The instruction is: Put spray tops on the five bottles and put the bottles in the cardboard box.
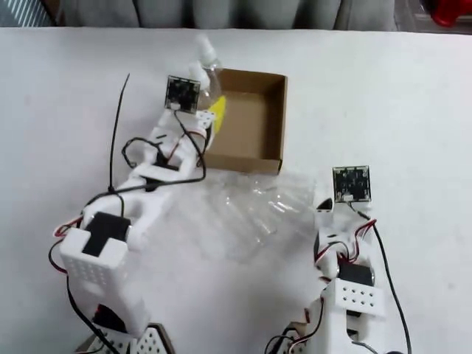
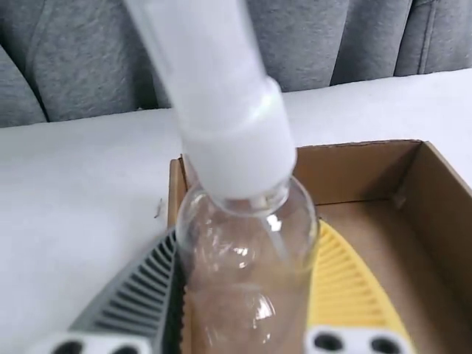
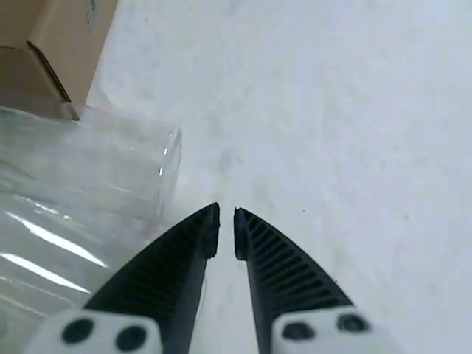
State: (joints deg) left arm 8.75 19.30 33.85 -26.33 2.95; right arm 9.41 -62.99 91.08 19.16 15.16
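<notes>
While the left gripper (image 2: 247, 232) is clamped on a bottle (image 2: 243, 295), one grey finger and one yellow finger press the clear body from either side. The bottle's long axis runs up from the fingers, with the spray top (image 2: 221, 110) at the upper end, leaning toward the table's far edge. The bottle is clear plastic with rounded shoulders, and its spray top is plain white. A thin tube shows inside the neck.

In the high view the bottle (image 1: 210, 77) sits at the left wall of the cardboard box (image 1: 251, 164), which lies open toward the middle of the table's far edge. Whether the base is inside the box or just outside cannot be told. The left wrist view adds the brown floor of the box (image 2: 383, 243) beside the yellow finger.

More clear bottles (image 1: 251, 206) lie on their sides on the table (image 1: 383, 96) just in front of the box; their number is unclear. The right gripper (image 1: 322, 200) rests just beside them. The right wrist view shows what the high view does not: the right gripper (image 3: 226, 225) has its black fingers drawn almost together, holding nothing. One lying bottle's flat base (image 3: 166, 173) faces it, and a box corner (image 3: 66, 37) is beyond.
</notes>
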